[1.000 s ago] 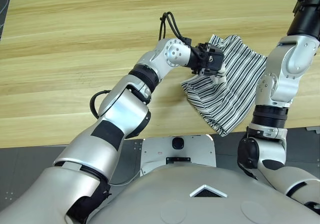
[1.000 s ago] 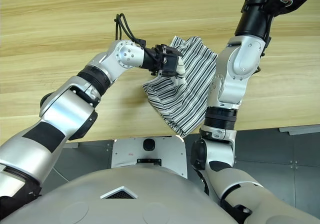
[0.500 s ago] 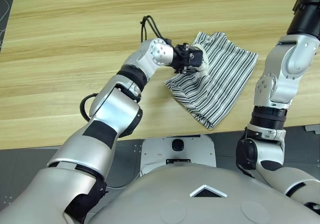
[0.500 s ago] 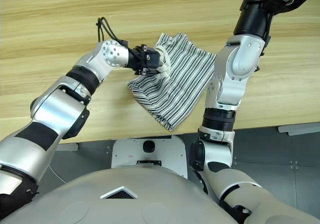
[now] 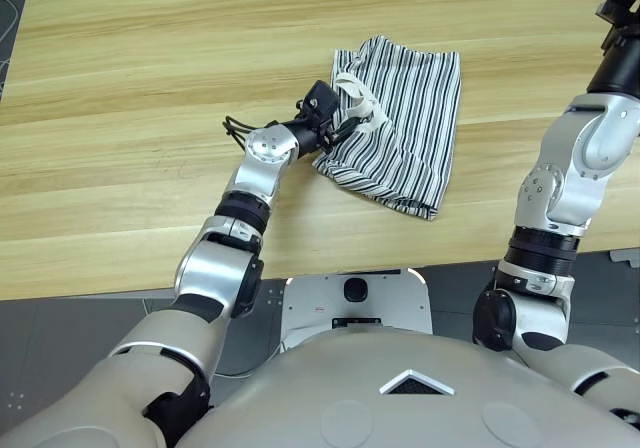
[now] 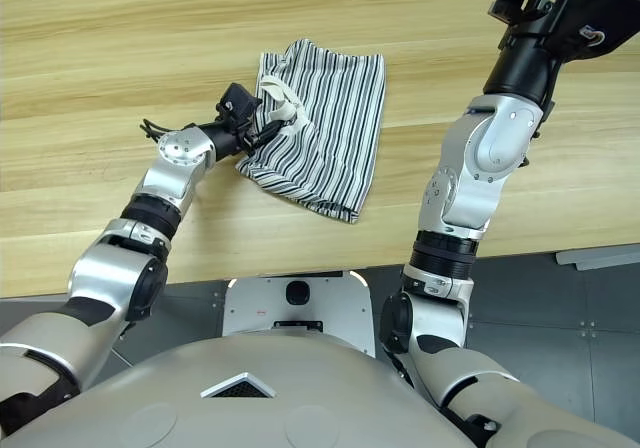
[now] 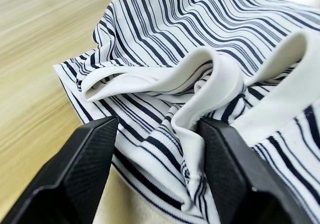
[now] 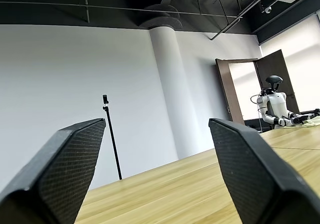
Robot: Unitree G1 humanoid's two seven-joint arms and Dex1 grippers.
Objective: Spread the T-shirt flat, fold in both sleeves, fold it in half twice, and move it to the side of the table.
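Worktop [image 5: 150,88] bears the folded T-shirt [image 5: 410,118] near its front edge. My left hand [image 7: 157,129], fingers apart, straddles the white collar, probably to drag it. My right hand [image 8: 157,174], also apart, is parked high and clear.

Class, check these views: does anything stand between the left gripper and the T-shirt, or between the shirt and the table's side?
Nothing visible does. The left gripper is at the T-shirt, its fingers either side of the white collar. No object shows on the table between the shirt and either side.
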